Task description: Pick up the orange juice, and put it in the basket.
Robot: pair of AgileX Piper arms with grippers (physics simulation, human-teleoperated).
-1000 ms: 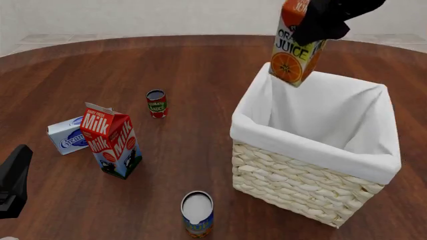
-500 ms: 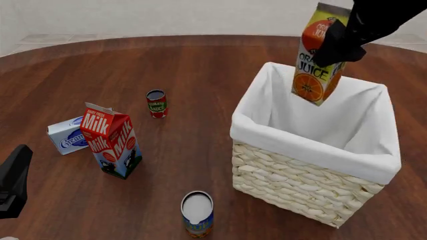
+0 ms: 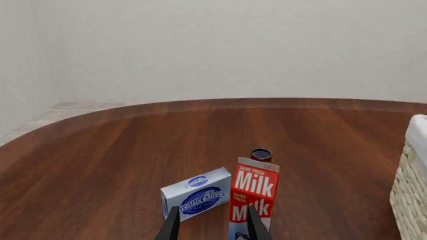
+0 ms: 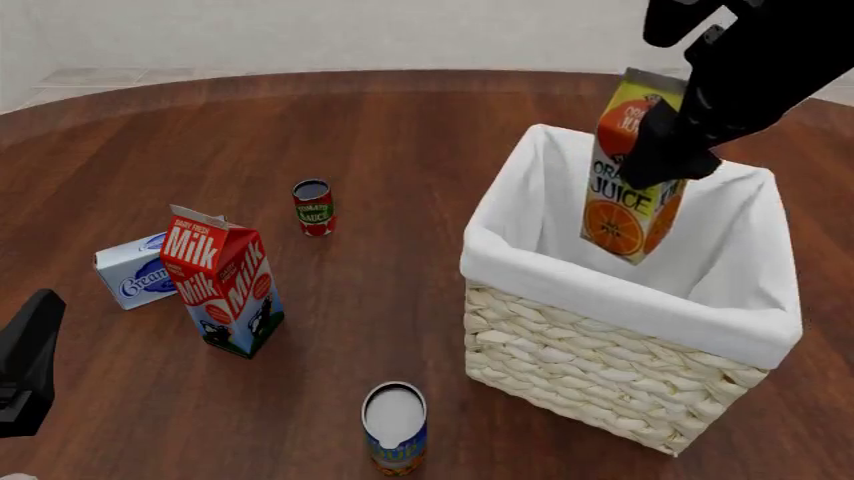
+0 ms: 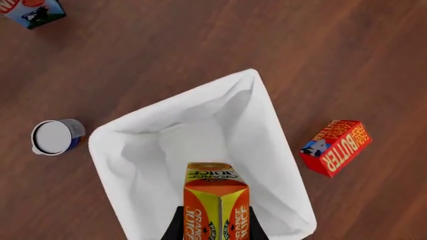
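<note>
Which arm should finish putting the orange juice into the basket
Right. Its claw already grips the orange juice partway inside the basket. The left claw sits open near the milk carton.

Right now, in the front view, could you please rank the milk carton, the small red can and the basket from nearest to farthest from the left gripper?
From the left gripper, at the near left edge:
1. Milk carton, just ahead and to its right.
2. Small red can, farther back, toward the middle.
3. Basket, across on the right side.
</note>
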